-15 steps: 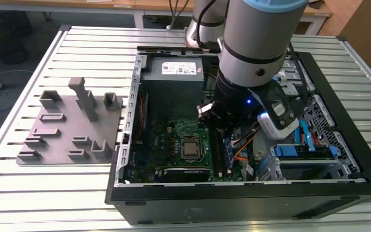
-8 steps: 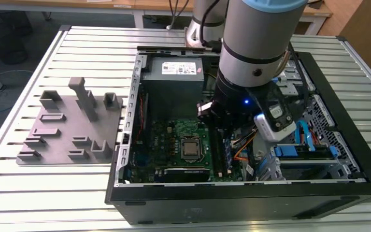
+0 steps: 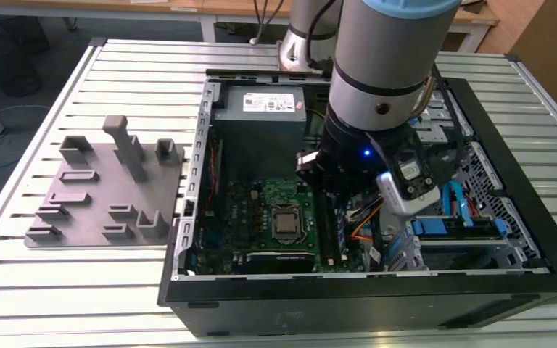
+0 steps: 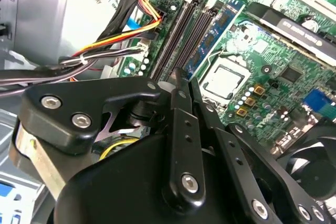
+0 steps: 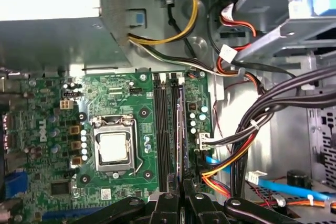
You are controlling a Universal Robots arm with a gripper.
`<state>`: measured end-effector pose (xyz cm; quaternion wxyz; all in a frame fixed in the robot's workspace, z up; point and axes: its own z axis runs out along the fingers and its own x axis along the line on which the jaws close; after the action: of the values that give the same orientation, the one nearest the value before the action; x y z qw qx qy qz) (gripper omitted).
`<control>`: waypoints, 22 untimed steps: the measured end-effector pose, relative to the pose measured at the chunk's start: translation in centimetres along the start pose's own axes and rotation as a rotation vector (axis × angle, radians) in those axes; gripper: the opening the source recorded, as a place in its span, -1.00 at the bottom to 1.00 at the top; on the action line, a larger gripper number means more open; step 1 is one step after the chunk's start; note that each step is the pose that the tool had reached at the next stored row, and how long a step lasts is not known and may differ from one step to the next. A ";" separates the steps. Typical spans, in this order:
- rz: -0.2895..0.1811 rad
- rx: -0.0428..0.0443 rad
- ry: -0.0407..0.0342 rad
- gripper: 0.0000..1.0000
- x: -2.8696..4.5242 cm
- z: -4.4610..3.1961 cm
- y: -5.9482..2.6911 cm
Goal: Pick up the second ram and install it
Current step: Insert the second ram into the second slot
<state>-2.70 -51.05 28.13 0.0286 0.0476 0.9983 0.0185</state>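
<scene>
Install step, I reckon: the black tool [image 5: 182, 186] was pinched on the thin dark memory stick [image 5: 181, 129], edge-on over the black slots [image 5: 159, 129] beside the silver CPU socket [image 5: 114, 147], so keeping it square mattered.

White label [image 3: 270, 102] on power supply [image 3: 259, 117]: print unreadable. Readable text: "DELL" on the motherboard.

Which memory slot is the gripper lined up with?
The slot farthest from the CPU socket; the gripper sits at its end, while the others lie nearer the socket.
</scene>
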 end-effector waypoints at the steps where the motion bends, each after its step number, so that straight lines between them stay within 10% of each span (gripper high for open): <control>1: 0.009 0.0005 -0.0004 -0.72 0.00 0.00 0.00; 22: 0.163 0.0090 -0.0065 -0.72 0.02 0.13 0.00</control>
<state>-2.70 -51.05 28.00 0.0300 0.1288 0.9911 0.0161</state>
